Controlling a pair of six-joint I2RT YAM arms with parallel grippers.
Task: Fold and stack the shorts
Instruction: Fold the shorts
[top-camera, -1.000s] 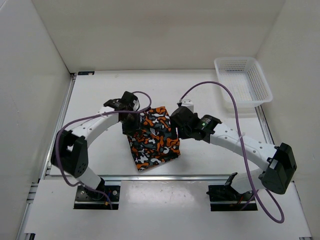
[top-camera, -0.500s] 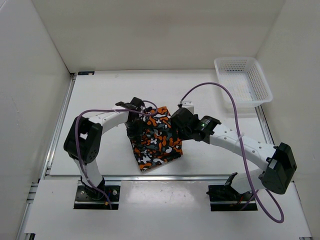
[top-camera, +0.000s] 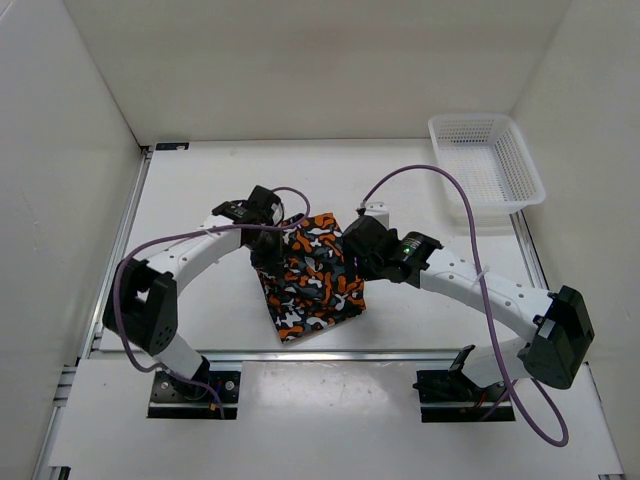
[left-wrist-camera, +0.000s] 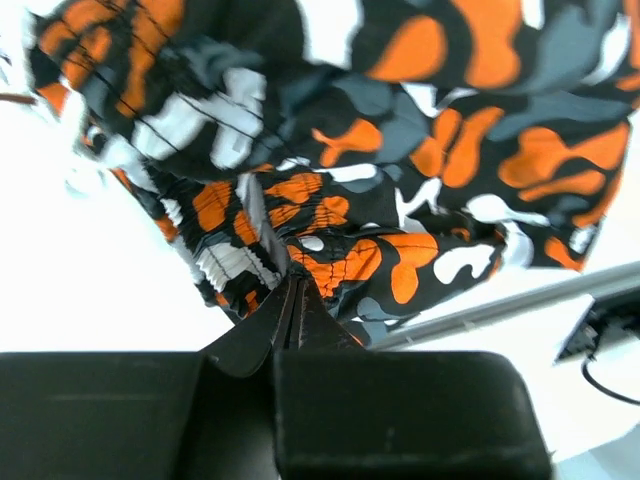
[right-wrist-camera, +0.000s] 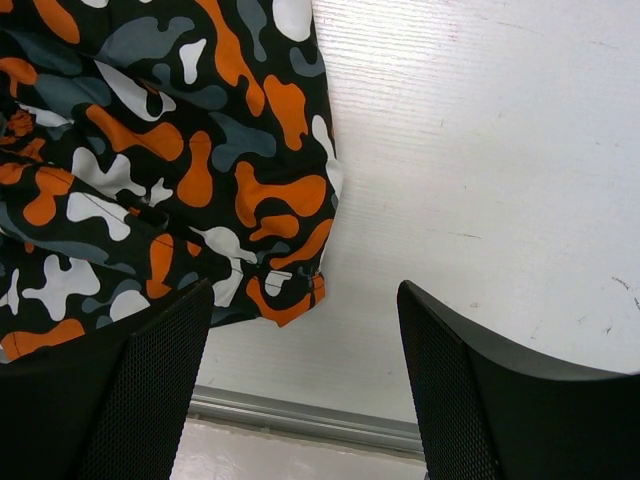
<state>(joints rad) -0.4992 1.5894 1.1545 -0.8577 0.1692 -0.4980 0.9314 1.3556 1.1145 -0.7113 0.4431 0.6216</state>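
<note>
The shorts (top-camera: 312, 275), in an orange, black, grey and white print, lie folded in a rough square on the table between both arms. My left gripper (top-camera: 272, 250) is at their upper left edge. In the left wrist view its jaws (left-wrist-camera: 295, 288) are pressed together on a bunched fold of the shorts (left-wrist-camera: 400, 150) beside the gathered, printed waistband. My right gripper (top-camera: 350, 240) hovers over the upper right edge. It (right-wrist-camera: 305, 300) stands open with nothing between its fingers, above a hem corner of the shorts (right-wrist-camera: 170, 150) and bare table.
A white mesh basket (top-camera: 487, 160) sits at the back right corner. A metal rail (top-camera: 330, 353) runs along the table's near edge, close below the shorts. White walls enclose the table on three sides.
My left gripper has shut on the shorts' left edge. The left arm swung in and back out, and the cloth shifted slightly right. The right arm stayed put, open.
</note>
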